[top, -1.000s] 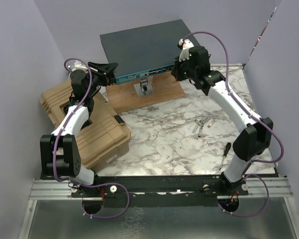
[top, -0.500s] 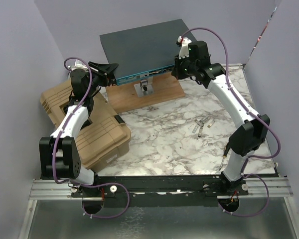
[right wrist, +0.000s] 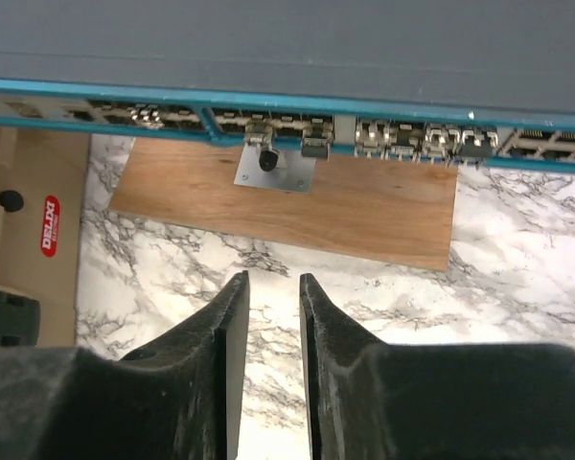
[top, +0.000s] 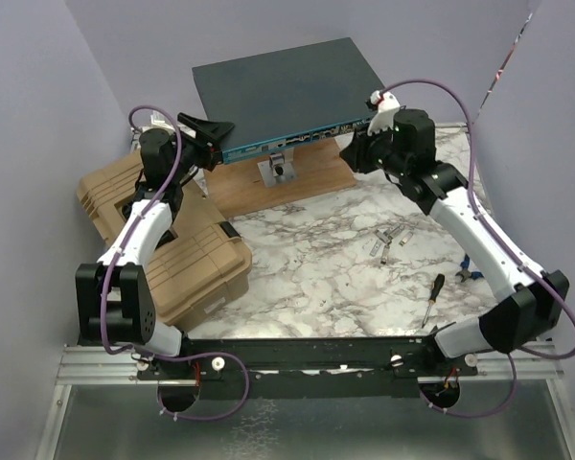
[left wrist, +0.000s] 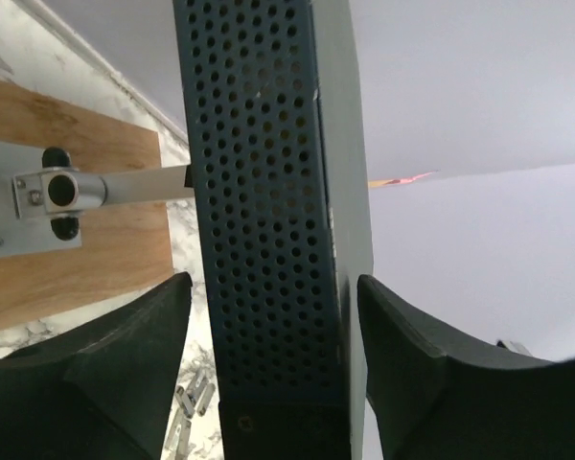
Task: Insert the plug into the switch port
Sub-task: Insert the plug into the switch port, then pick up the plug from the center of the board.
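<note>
The switch (top: pixel 286 91) is a flat dark grey box with a teal front face (right wrist: pixel 268 101), raised on a silver bracket (right wrist: pixel 276 169). Several small metal plugs (right wrist: pixel 420 140) sit in ports on the right half of that face; I cannot tell which is the task's plug. My left gripper (top: pixel 214 132) is open and straddles the switch's left end. In the left wrist view the perforated side (left wrist: pixel 268 192) stands between the fingers (left wrist: pixel 125 369) with a gap on each side. My right gripper (right wrist: pixel 272 278) hangs a little in front of the port row, narrowly open and empty.
A wooden board (top: pixel 278 184) lies under the bracket. A tan ribbed case (top: pixel 168 235) fills the left side beneath my left arm. Loose metal plugs (top: pixel 388 240) and a screwdriver (top: pixel 431 297) lie on the marble top near my right arm.
The right gripper has drawn back from the switch's front face towards the right, and its jaws have parted. The left gripper's jaws have widened off the switch's end.
</note>
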